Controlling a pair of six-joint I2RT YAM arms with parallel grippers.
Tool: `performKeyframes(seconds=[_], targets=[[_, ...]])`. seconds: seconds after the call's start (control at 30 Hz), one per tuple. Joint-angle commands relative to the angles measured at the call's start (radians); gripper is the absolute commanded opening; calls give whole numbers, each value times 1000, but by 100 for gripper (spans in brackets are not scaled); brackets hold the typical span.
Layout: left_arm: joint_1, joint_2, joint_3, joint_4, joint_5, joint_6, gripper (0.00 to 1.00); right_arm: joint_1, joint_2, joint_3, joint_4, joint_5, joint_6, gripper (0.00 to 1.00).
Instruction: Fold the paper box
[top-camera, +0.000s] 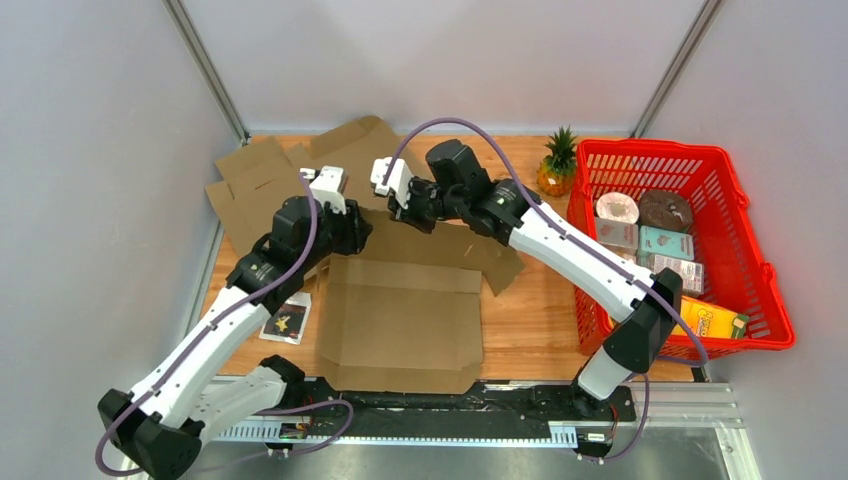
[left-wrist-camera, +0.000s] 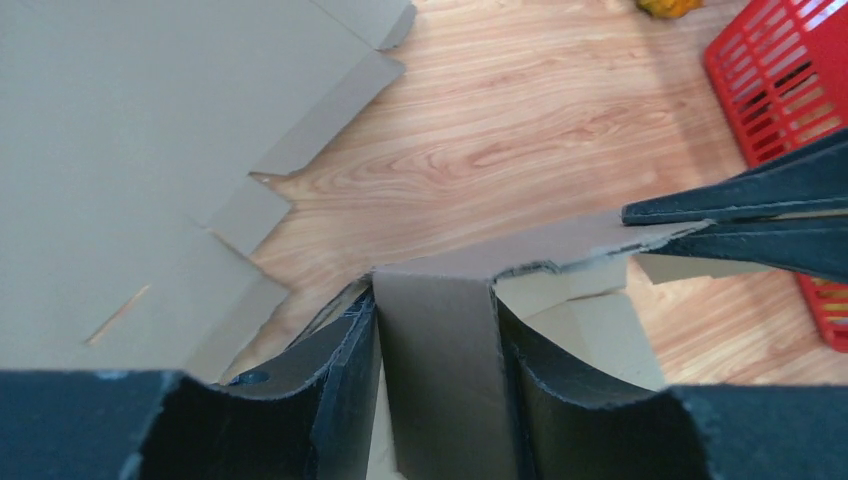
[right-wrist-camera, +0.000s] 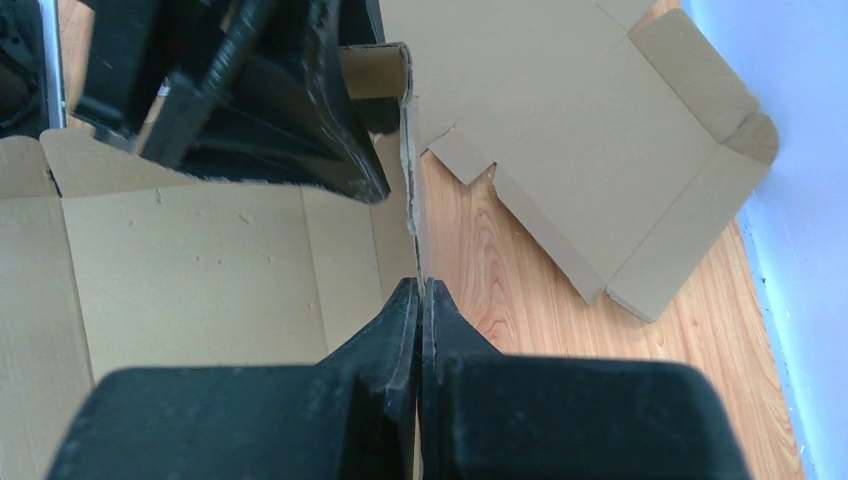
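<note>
Two cardboard sheets: right claw (right-wrist-camera: 420, 295) clamped on the paper box (top-camera: 400, 320), left claw (left-wrist-camera: 435, 330) apart.

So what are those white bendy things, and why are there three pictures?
They are two robot arms, trying to fold a paper box. The big picture looks down from above. The other two come from small cameras on each arm's wrist, so you see the black fingers up close. On the wooden table lie the paper box, unfolded, a second flat cardboard sheet behind it, a toy pineapple and a red basket of groceries. The right gripper is pinched shut on a raised cardboard flap of the box. The left gripper has a flap between its fingers.
</note>
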Motion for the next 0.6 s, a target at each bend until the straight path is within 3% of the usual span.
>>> performKeyframes(seconds=[0.0,0.17,0.33,0.43,0.57], targets=[[1,71,14,183,78,-86,47,-19,-31,6,43,-29,44,0],[1,155,37,211,163,-112,52,-55,-16,-11,31,-22,43,0],[1,60,-31,184,163,-100,59,-121,-5,-31,11,-54,49,0],[1,-12,-51,84,122,-87,63,-134,4,-34,-16,-61,21,0],[1,-131,-83,-52,-60,-103,61,-150,6,-40,-50,-78,-3,0]])
